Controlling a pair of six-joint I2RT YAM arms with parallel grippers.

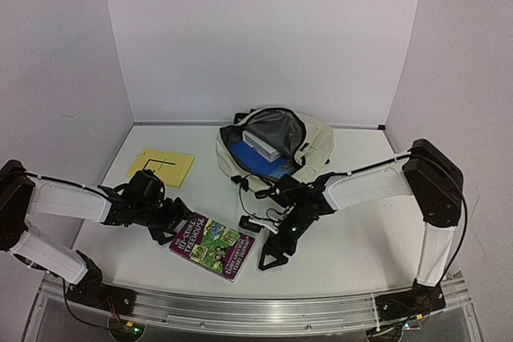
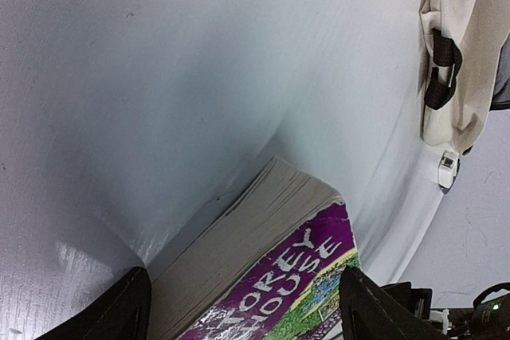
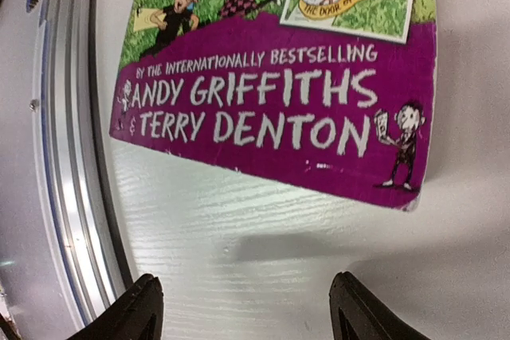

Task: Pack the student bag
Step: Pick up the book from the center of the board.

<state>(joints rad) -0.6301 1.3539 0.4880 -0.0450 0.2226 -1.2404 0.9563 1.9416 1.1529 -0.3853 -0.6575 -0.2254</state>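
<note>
Rear centre: student bag [image 1: 321, 146], books [image 1: 260, 158] in it; notepad [image 1: 161, 166] to its L; paperback [image 1: 212, 246] in front.

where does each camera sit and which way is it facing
Top external: above and behind the arm bases, looking down on the table; shows both arms, left hand, right hand, book and student bag.
Left wrist: low over the table, facing across the book's page edge toward the bag; own fingers at the bottom.
Right wrist: looking down at the book's author line; own fingers at the bottom.
Shared: all three see the book; top and left wrist share the bag.
</note>
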